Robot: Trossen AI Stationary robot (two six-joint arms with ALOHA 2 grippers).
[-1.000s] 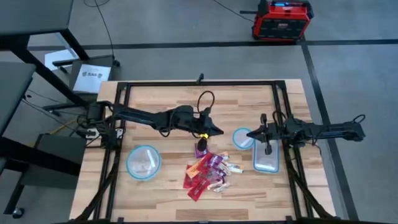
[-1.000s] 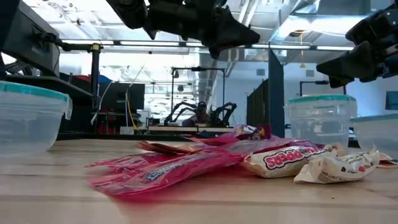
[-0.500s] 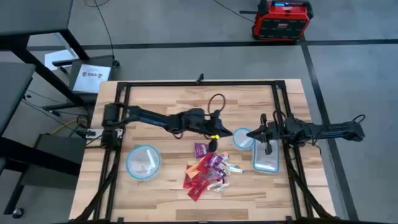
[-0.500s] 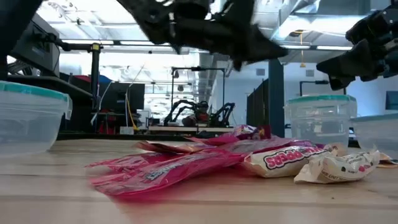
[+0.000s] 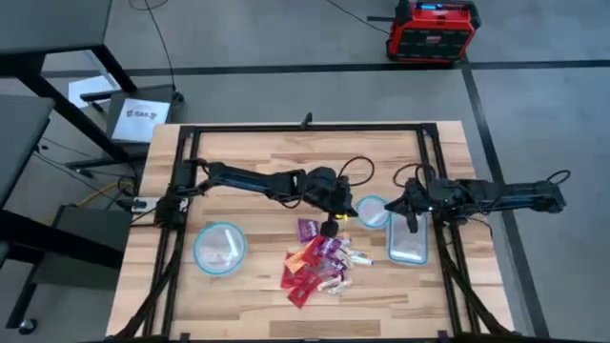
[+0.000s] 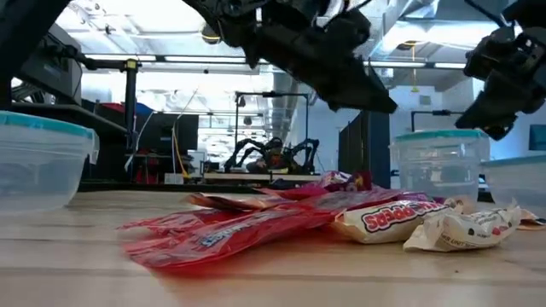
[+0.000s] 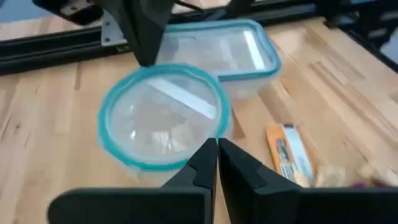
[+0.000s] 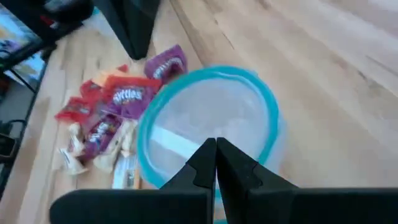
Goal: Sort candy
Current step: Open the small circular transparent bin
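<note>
Two arms work over the table (image 5: pixel 248 157). There are two clear round bowls with bluish rims: a small bowl (image 5: pixel 373 211) between the two grippers and a larger bowl (image 5: pixel 220 248) near the left arm's base. One rectangular tub (image 5: pixel 407 243) lies just beside the small bowl, under the right arm. The candy (image 5: pixel 317 262) is a single loose heap of red, purple, orange and whitish wrappers, too tangled to count piece by piece; it lies on the wood near the left gripper, beside the small bowl.

The left gripper (image 7: pixel 216 163) hangs at the small bowl's rim, its fingers pressed together, nothing between them. The right gripper (image 8: pixel 215 163) hovers over the same bowl from the opposite side, fingers likewise pressed together and empty.

Compared with half a second ago, the left gripper has advanced from just short of the bowl to its edge, and the right arm has shifted slightly. The purple sweet (image 5: pixel 308 229) lies apart at the heap's edge as before.
</note>
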